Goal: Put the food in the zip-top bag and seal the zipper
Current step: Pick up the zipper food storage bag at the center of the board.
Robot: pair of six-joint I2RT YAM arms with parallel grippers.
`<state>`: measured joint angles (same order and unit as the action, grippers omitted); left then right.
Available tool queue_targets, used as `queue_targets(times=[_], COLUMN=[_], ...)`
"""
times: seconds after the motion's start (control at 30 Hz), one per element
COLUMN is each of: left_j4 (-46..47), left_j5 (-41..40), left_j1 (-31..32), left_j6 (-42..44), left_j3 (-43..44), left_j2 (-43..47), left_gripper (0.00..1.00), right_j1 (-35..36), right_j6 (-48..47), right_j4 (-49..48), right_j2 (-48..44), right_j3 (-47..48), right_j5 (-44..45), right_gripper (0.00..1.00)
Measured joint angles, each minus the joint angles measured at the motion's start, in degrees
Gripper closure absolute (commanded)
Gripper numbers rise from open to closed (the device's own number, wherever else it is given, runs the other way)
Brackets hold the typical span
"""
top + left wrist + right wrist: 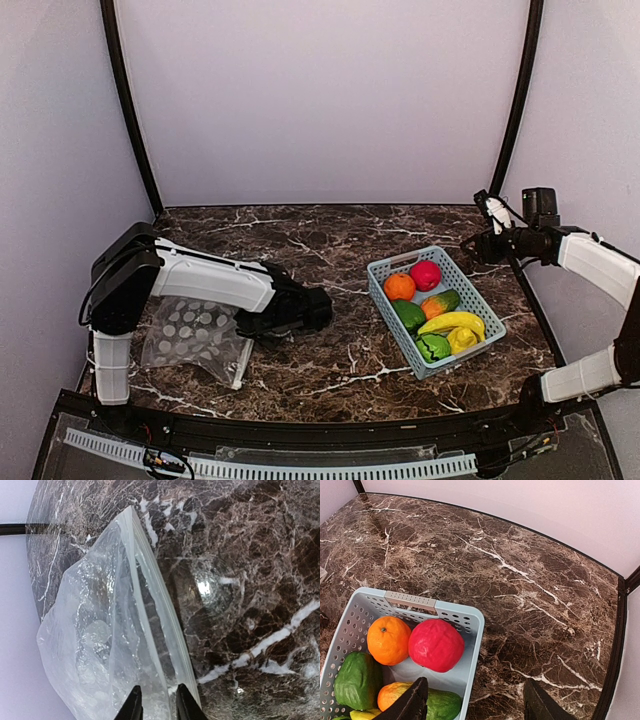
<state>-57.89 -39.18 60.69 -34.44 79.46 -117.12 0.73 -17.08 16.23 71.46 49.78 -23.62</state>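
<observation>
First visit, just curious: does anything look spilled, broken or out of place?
Nothing stands out. The plastic toy fruits all sit inside the light-blue slotted plastic basket; the clear dotted plastic bag is merely crumpled.

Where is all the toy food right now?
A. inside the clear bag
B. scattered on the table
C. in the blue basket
C: the food all sits in the basket, while the bag lies apart with no food in it.

On the table (330, 240), zip-top bag (195, 335) lying at the left, basket (403, 257) well apart to its right — food (432, 312) in the basket.
</observation>
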Motion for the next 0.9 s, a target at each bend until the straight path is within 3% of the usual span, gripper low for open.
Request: queue_targets(times=[0.17, 0.23, 0.5, 0.9], left_j4=[-1.07, -2.08, -3.93, 0.83], left_j5=[-1.25, -2.05, -4.22, -0.98], left_j1=[0.00, 0.02, 0.02, -1.44], left_j6=[0.31, 0.55, 4.55, 21.38], left_j3=[0.70, 1.46, 5.25, 17.90], left_j2=[-0.02, -0.04, 0.72, 9.35], left_gripper=[0.97, 0.99, 0.99, 0.99], right_j1=[0.00, 0.00, 0.00, 3.48], right_j6=[-0.02, -0.02, -1.62, -7.04], right_j4=[0.00, 0.02, 2.14, 11.41], right_j2=[0.00, 0.00, 0.00, 0.00], right_j3=[-0.02, -0.02, 1.01, 8.76], right_j5=[-0.22, -0.26, -2.51, -6.54], right_gripper=[0.37, 0.37, 0.38, 0.39])
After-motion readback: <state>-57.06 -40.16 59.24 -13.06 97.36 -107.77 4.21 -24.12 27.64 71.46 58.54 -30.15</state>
